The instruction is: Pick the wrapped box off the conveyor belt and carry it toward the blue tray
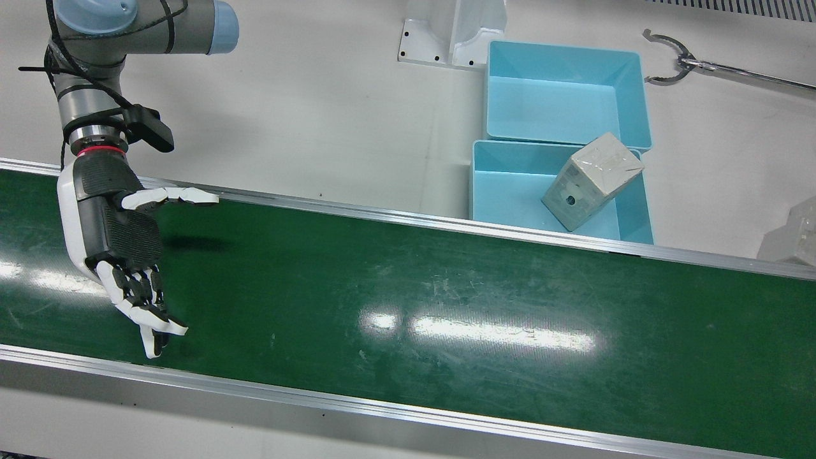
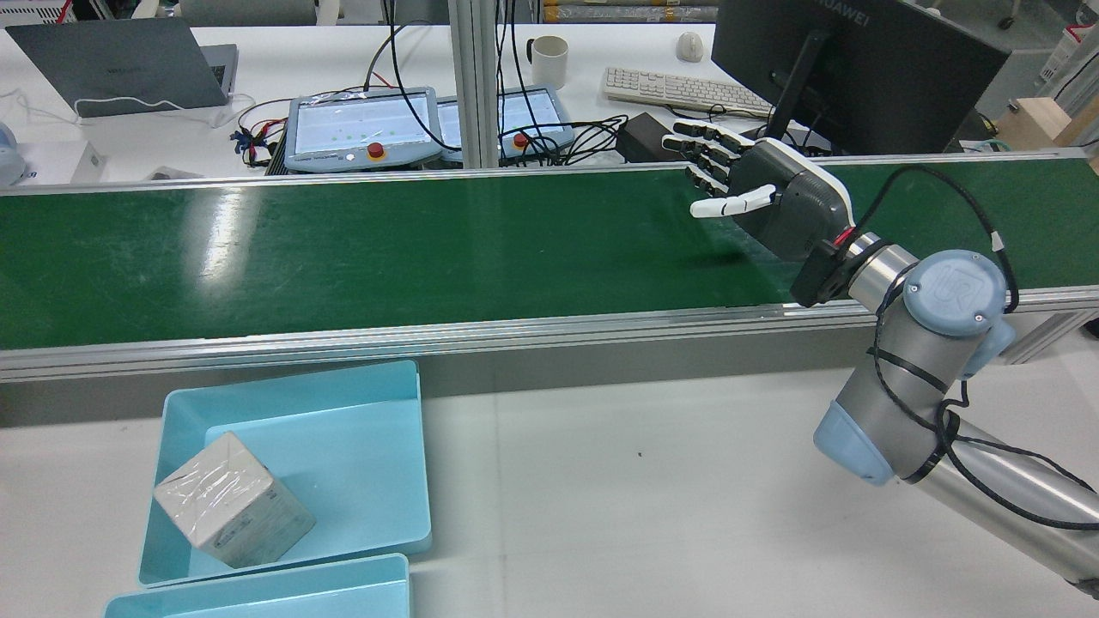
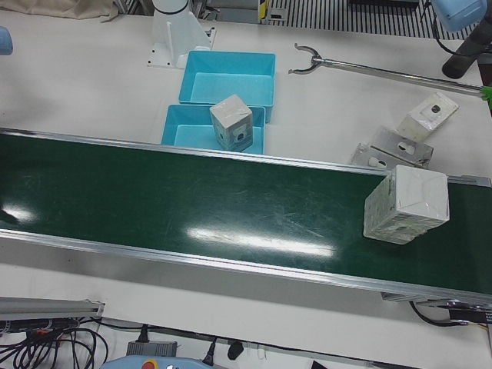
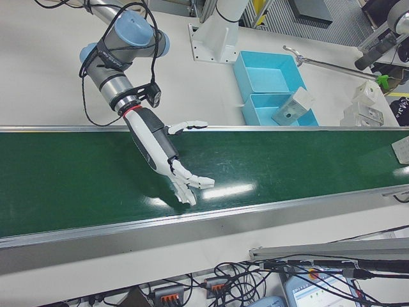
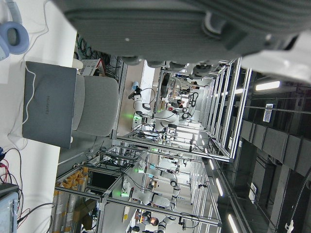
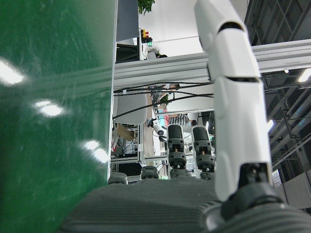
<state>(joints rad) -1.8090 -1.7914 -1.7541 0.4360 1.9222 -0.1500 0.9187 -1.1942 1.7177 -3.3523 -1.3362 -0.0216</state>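
Your right hand [image 1: 121,239] hovers over the conveyor belt [image 1: 446,319], fingers spread, holding nothing. A wrapped box [image 3: 406,204] rides the belt, well apart. Your left hand is open and empty.

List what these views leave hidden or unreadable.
- Left hand: only its blurred underside fills the left hand view's top edge; most of it is out of view.
- Wrapped box on the conveyor belt: shown whole only in the left-front view.
- Print on the wrapped box in the blue tray: too small.
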